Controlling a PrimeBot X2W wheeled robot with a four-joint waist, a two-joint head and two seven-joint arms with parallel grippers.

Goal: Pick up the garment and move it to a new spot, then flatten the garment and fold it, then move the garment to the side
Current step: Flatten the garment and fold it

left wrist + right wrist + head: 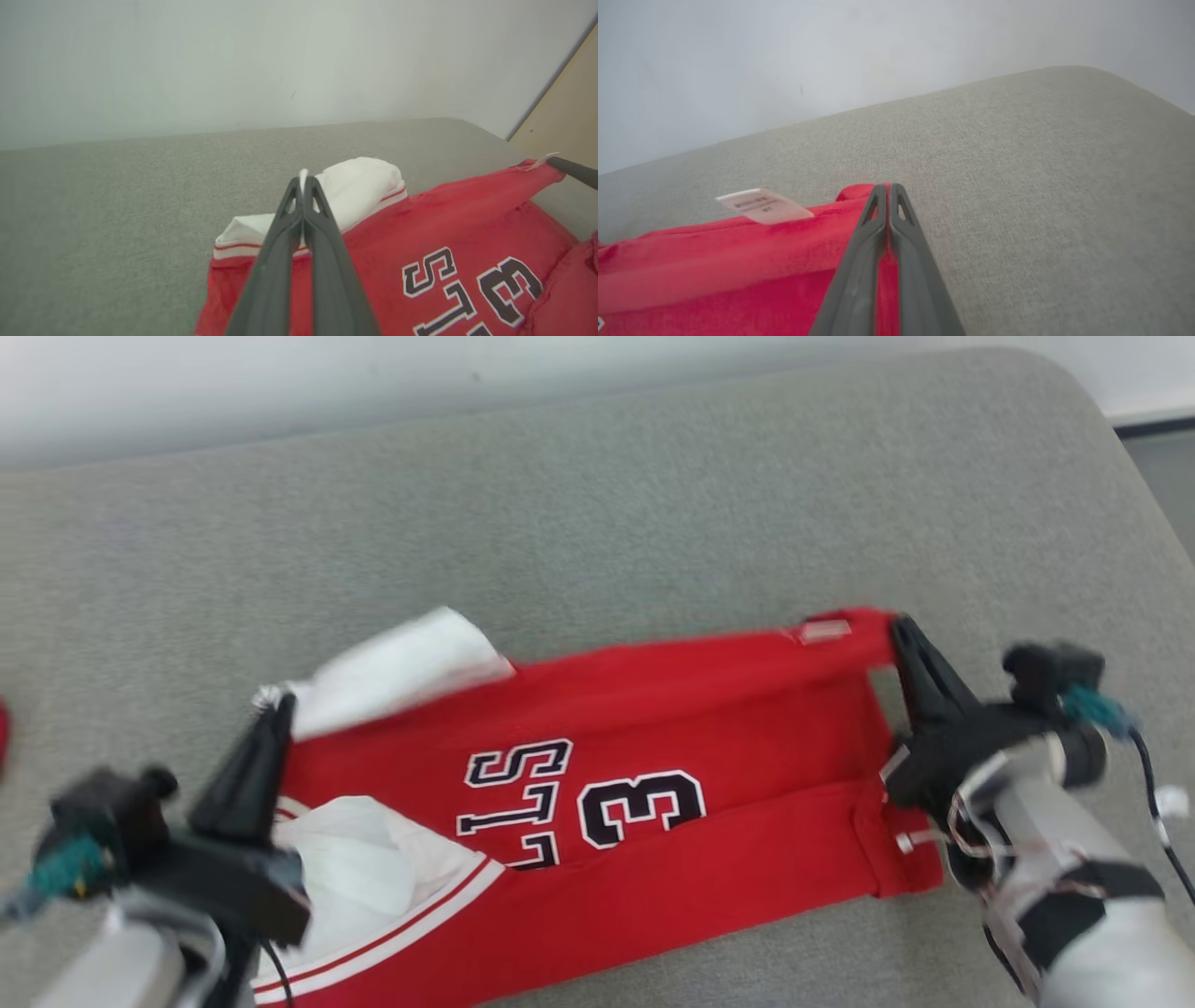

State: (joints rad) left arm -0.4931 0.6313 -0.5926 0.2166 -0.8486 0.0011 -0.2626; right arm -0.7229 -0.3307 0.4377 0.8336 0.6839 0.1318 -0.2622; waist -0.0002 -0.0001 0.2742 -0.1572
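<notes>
Your left gripper (280, 703) clamped on white edge of jersey (747, 709), right gripper (899, 624) clamped on its red corner (label (763, 205) beside), cloth-covered table beneath.

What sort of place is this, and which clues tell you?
Probably an indoor room, perhaps domestic: a wide, flat table top covered in grey fabric, against a white wall, with a red jersey spread on it.

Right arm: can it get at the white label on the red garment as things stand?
Probably not yet. The right gripper is shut on a corner of the garment, just beside the white label. Nothing covers the label, but the gripper would have to let go first.
</notes>
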